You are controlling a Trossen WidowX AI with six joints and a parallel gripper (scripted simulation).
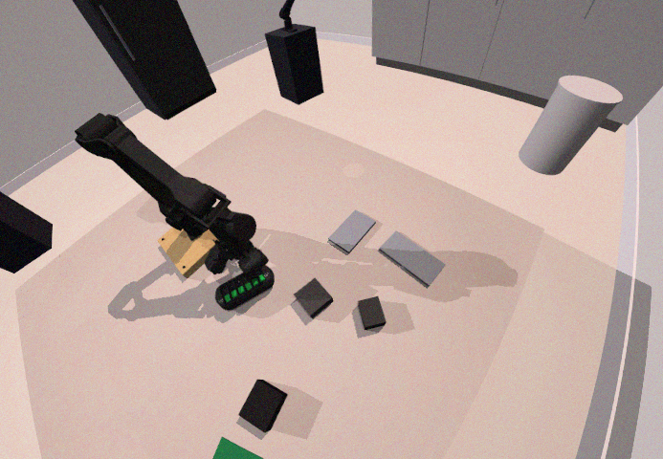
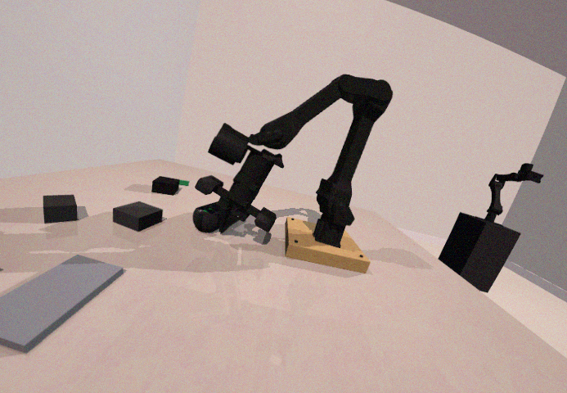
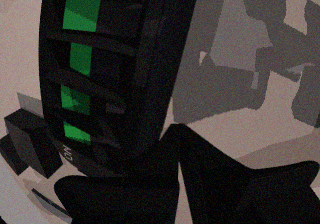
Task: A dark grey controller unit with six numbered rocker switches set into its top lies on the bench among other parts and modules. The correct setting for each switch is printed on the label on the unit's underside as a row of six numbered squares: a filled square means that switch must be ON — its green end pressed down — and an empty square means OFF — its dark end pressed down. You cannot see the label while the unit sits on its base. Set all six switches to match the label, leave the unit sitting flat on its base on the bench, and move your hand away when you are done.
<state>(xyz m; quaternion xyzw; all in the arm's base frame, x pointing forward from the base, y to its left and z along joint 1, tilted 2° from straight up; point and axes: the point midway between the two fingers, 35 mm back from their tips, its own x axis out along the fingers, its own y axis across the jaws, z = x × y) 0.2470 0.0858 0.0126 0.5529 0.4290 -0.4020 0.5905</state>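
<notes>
The dark grey controller unit [image 1: 230, 304] [image 2: 204, 222] [image 3: 165, 59] lies in front of the arm's base, its switch face visible from above. A row of green switch ends shows along it; the wrist view shows only part of the row, with an ON mark near the lower end. How far each switch is pressed is hard to read. The underside label is hidden. My gripper [image 3: 176, 130] [image 2: 222, 230] is shut and empty, pointing down at the unit's long side on the arm's side, close to its ON-marked end. Whether the tips touch it I cannot tell.
Dark blocks [image 1: 313, 297] [image 1: 371, 313] [image 1: 263, 404] lie beyond the unit. Two flat grey plates [image 1: 352, 231] [image 1: 411, 258] lie farther off. A green piece [image 1: 234, 449] [image 2: 183, 182] lies behind one block. The arm stands on a yellow wooden base [image 1: 177, 249] [image 2: 330, 259].
</notes>
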